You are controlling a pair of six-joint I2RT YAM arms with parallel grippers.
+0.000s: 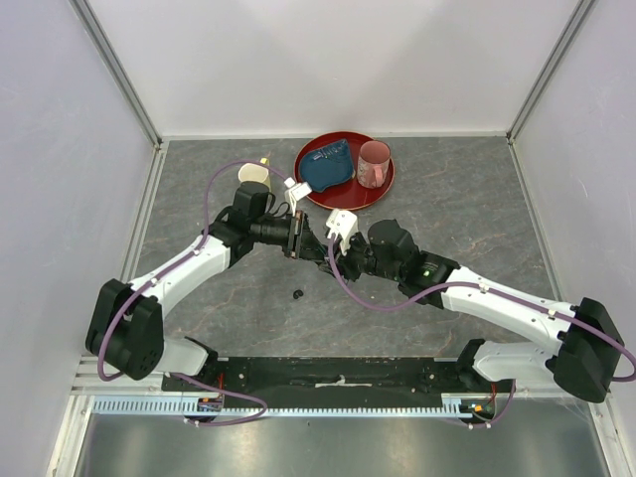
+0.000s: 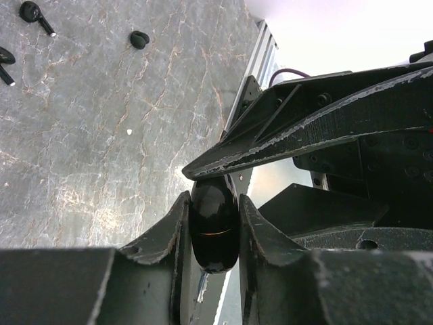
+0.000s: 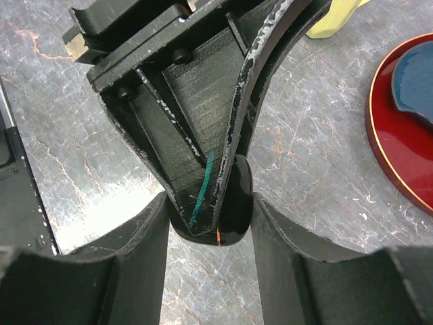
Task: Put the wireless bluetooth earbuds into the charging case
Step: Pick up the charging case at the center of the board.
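Observation:
A glossy black oval charging case [image 2: 214, 227] hangs above the table, lid closed, held from both sides. My left gripper [image 2: 213, 206] is shut on it, its fingers pressed against the case's two flat faces. Coming from the opposite side, my right gripper [image 3: 210, 217] is also shut on the case [image 3: 238, 196], with one left finger [image 3: 196, 128] wedged in between. In the top view both grippers [image 1: 298, 237] [image 1: 328, 248] meet at mid-table and hide the case. Tiny black earbuds lie loose on the table [image 2: 35, 15] [image 2: 139, 39] [image 2: 4, 66]; one earbud [image 1: 297, 294] shows in the top view.
A red plate [image 1: 363, 199] at the back carries a blue object [image 1: 331, 164] and a pink mug [image 1: 374, 164]. A cream mug [image 1: 254, 172] stands left of the plate. The plate's rim [image 3: 399, 169] lies behind my right gripper.

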